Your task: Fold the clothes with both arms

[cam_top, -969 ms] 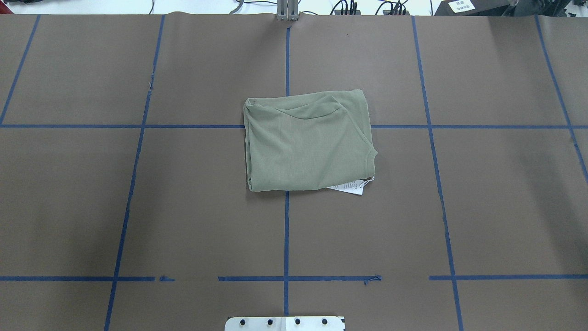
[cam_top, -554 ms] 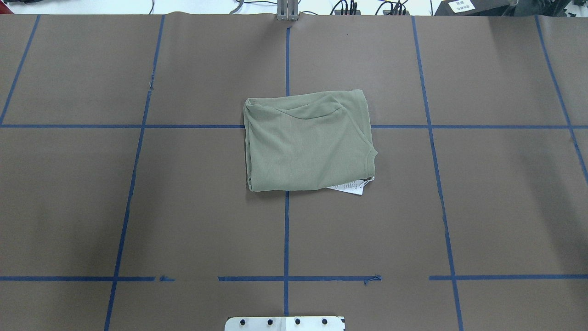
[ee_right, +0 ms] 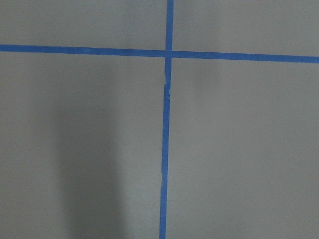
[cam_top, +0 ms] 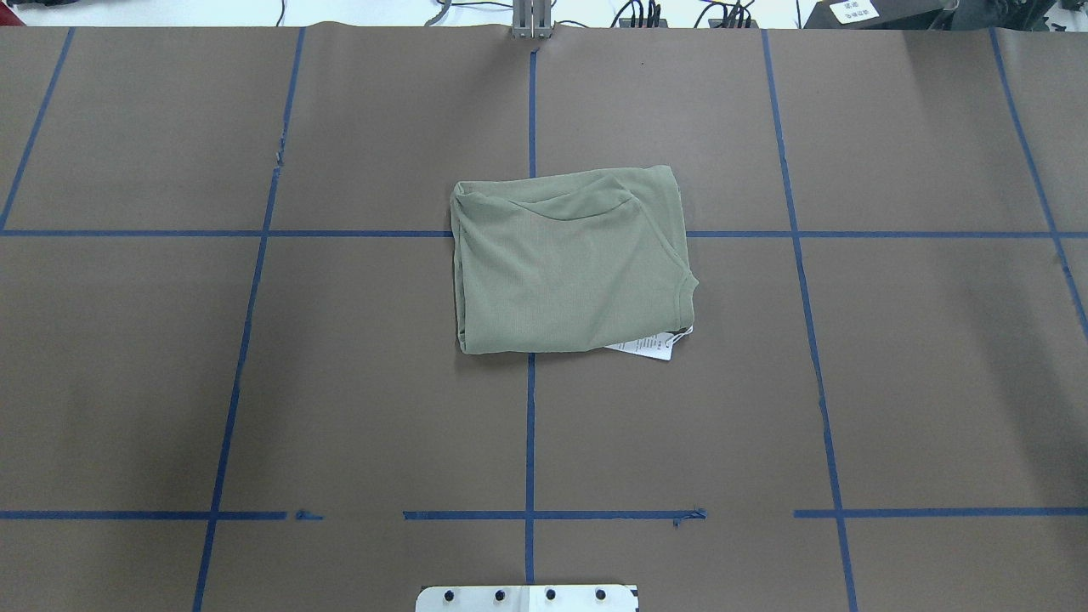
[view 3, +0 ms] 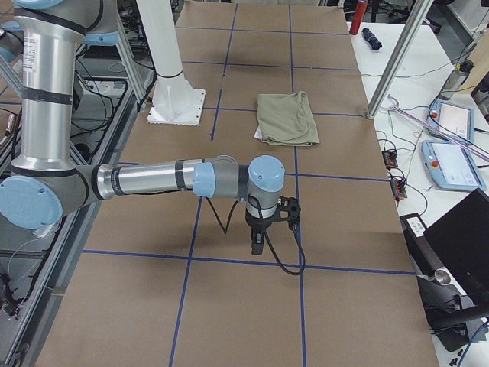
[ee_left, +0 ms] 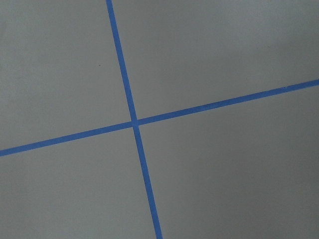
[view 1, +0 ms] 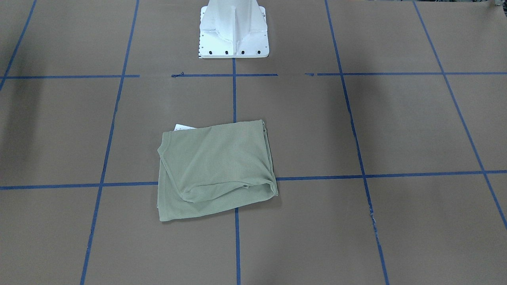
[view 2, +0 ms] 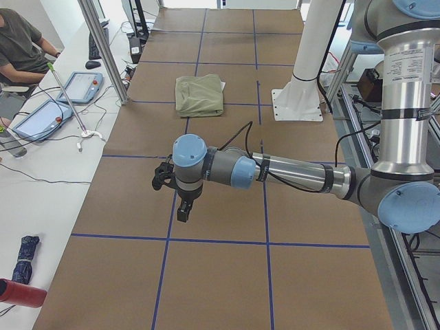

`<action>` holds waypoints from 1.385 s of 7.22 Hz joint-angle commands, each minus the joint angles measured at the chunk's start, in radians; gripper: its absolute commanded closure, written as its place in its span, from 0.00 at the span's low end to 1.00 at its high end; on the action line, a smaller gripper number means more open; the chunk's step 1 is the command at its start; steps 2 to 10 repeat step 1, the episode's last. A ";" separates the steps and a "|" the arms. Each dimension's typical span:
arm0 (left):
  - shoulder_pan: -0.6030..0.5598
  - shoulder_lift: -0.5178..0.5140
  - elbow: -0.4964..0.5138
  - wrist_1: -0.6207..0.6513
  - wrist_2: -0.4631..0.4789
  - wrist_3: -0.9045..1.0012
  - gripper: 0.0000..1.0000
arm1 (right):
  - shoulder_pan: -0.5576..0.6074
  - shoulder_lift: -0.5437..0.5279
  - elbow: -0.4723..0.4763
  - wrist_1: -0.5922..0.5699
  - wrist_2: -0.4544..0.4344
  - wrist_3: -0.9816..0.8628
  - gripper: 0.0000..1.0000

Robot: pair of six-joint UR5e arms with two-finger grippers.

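Note:
The pale sage-green shirt (cam_top: 565, 263) lies folded into a compact rectangle at the middle of the brown table, and a white paper tag (cam_top: 650, 347) pokes out at its near right corner. It also shows in the front view (view 1: 214, 166) and both side views (view 2: 199, 94) (view 3: 286, 117). Neither arm touches it. My left gripper (view 2: 182, 210) hangs over bare table far from the shirt, and my right gripper (view 3: 258, 243) does the same at the other end. Both point down; I cannot tell whether they are open or shut. The wrist views show only paper and blue tape.
The white pedestal base (view 1: 233, 31) stands at the robot's side of the table. Blue tape lines (cam_top: 530, 425) grid the brown paper. A person (view 2: 20, 41) sits at a side bench with tablets (view 2: 38, 118) and cables. Metal posts (view 2: 103, 48) (view 3: 397, 57) rise at the table's far edge.

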 commanded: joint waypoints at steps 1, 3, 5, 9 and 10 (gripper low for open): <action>0.002 -0.002 -0.002 0.000 0.000 0.000 0.00 | 0.000 0.000 0.000 -0.001 0.001 -0.001 0.00; 0.002 -0.002 -0.002 0.000 0.000 0.000 0.00 | 0.000 0.000 0.000 -0.001 0.001 -0.001 0.00; 0.002 -0.002 -0.002 0.000 0.000 0.000 0.00 | 0.000 0.000 0.000 -0.001 0.001 -0.001 0.00; 0.002 -0.002 -0.002 0.000 0.000 0.000 0.00 | 0.000 0.000 0.000 -0.001 0.001 -0.001 0.00; 0.002 -0.002 -0.002 0.000 0.000 0.000 0.00 | 0.000 0.000 0.000 -0.001 0.001 -0.001 0.00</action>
